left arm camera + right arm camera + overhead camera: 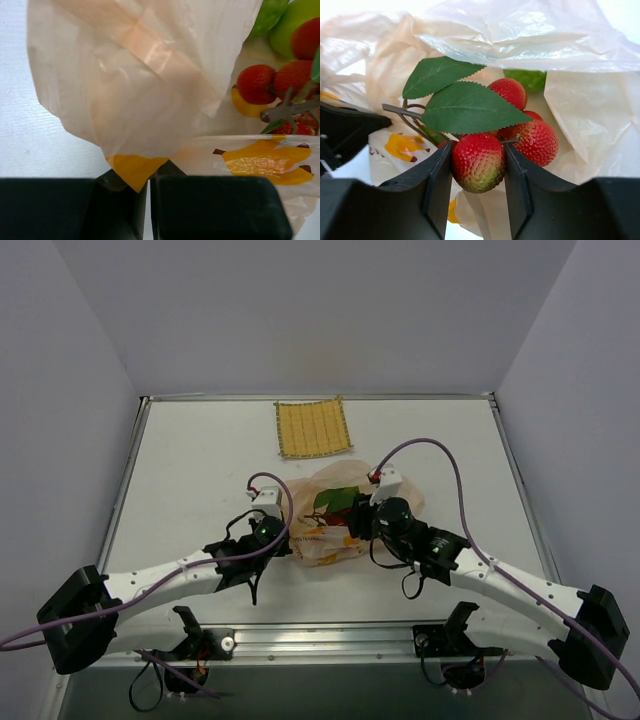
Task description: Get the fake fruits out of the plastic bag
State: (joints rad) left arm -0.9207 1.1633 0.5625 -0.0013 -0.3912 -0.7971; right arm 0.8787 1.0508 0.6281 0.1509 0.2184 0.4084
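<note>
**Both jaws clamped: left on the bag, right on a berry**

The white table carries everything. The plastic bag lies crumpled between the two grippers, its thin peach film billowing above and around both sets of jaws. The yellow woven mat lies flat beyond the bag, well apart from either gripper.

The left gripper is clenched on a fold of the bag, a yellow-printed tip of film pinched between its fingers, the rest of the sheet rising ahead of them.

The right gripper reaches into the bag's mouth, its jaws grasping one red berry of the berry cluster. The other berries and the serrated dark green leaves sit just ahead of the fingers, still within the bag. The lime-green fruit lies behind the cluster, deeper in the bag and partly hidden by film.
</note>
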